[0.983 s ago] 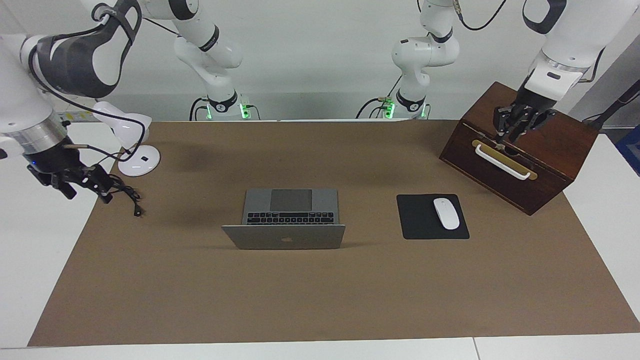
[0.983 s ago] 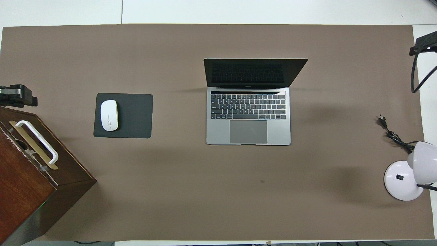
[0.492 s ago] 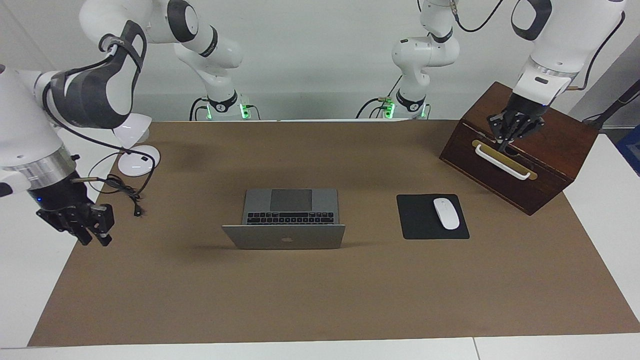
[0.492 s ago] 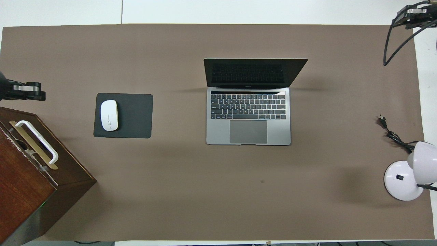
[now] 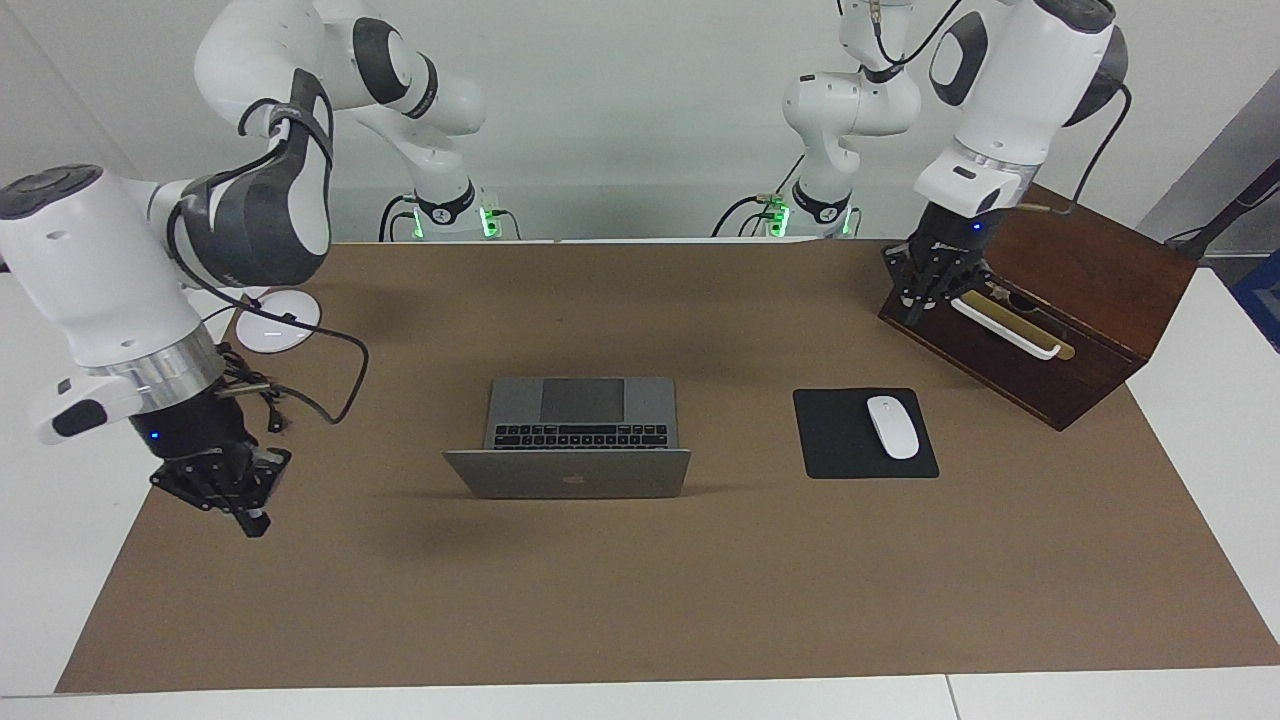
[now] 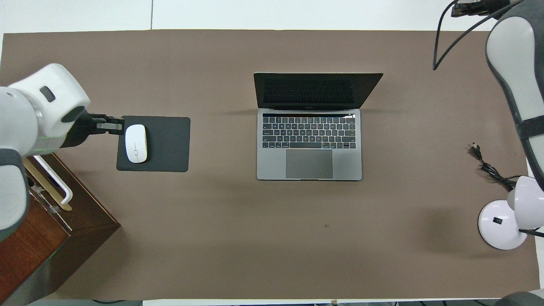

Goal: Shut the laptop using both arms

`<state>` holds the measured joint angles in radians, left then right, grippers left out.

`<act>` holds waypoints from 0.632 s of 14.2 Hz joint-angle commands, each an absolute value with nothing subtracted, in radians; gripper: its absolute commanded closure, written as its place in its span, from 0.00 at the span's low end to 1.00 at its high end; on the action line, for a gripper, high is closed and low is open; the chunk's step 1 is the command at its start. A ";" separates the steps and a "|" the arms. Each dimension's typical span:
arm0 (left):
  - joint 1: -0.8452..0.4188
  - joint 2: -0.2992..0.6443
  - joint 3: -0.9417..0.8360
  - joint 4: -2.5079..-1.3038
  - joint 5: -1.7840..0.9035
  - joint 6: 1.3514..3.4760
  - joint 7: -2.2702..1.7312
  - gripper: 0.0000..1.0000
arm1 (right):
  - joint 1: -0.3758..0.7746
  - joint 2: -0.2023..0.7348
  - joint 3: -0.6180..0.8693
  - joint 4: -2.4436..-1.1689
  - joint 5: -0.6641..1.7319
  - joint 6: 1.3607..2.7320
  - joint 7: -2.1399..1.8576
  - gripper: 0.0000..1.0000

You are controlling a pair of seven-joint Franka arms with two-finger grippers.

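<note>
Silver-grey laptop (image 5: 570, 440), lid open

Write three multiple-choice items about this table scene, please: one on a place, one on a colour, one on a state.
1. Where does the small white computer mouse lie?
A. on the flat black mousepad
B. on the laptop's keyboard
C. on the wooden box

2. What colour is the handle on the dark brown wooden box?
A. red
B. white
C. black

3. In what state is the thin silver-grey metal laptop?
A. shut flat
B. open, lid raised
C. held by a claw

Key:
1 A: the mouse rests on the mousepad.
2 B: the handle on the box is white.
3 B: the laptop shows keys and screen; the left claw and right claw are away from it.
</note>
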<state>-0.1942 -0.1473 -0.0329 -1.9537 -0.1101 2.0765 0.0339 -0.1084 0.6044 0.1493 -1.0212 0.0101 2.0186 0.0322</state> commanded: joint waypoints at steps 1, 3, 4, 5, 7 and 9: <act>-0.265 -0.270 -0.018 -2.170 -0.133 2.259 0.048 1.00 | -0.061 0.629 0.140 -0.986 -0.052 2.025 0.100 1.00; -0.322 -0.314 -0.018 -2.273 -0.133 2.366 0.044 1.00 | -0.032 0.647 0.135 -0.985 -0.069 2.031 0.144 1.00; -0.351 -0.333 -0.018 -2.316 -0.133 2.416 0.044 1.00 | -0.028 0.649 0.135 -0.985 -0.087 2.028 0.168 1.00; -0.380 -0.345 -0.018 -2.354 -0.133 2.466 0.043 1.00 | -0.017 0.650 0.137 -0.986 -0.112 2.022 0.188 1.00; -0.444 -0.350 -0.018 -2.405 -0.133 2.551 0.038 1.00 | 0.027 0.649 0.135 -0.991 -0.156 2.007 0.234 1.00; -0.500 -0.344 -0.018 -2.450 -0.133 2.653 0.014 1.00 | 0.072 0.649 0.137 -0.992 -0.202 1.984 0.316 1.00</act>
<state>-0.4429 -0.3133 -0.0340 -2.3762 -0.1172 2.5557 0.0267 0.0260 0.6348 0.1430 -1.0194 -0.1524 2.0112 0.2407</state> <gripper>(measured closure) 0.991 0.991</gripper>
